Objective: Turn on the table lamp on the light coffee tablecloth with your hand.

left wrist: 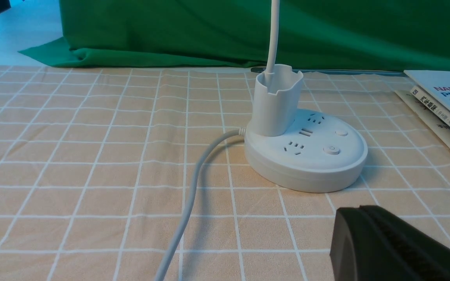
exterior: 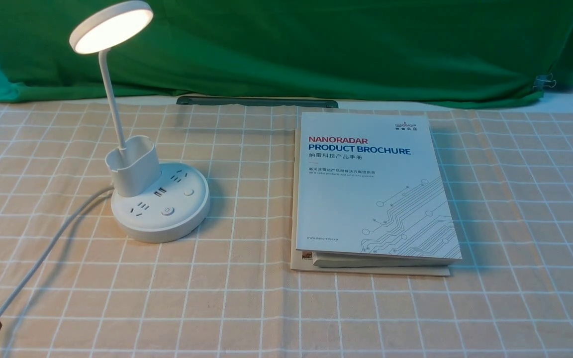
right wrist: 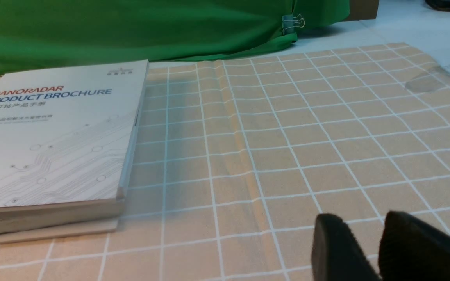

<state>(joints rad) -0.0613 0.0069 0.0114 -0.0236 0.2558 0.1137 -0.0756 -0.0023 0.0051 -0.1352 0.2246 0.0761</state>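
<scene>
The table lamp (exterior: 157, 199) stands left of the stacked books (exterior: 376, 189) on the tablecloth (exterior: 246, 308).

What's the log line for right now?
lamp: lit | left fingers: shut, off the lamp | right fingers: slightly open, nothing held | books: stacked on tablecloth

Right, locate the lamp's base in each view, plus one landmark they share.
Front view: base, left of centre.
Left wrist view: base, right of centre, lamp's head out of frame.
Right wrist view: not in it.
Shared landmark: the NANORADAR brochure, in all three.
</scene>
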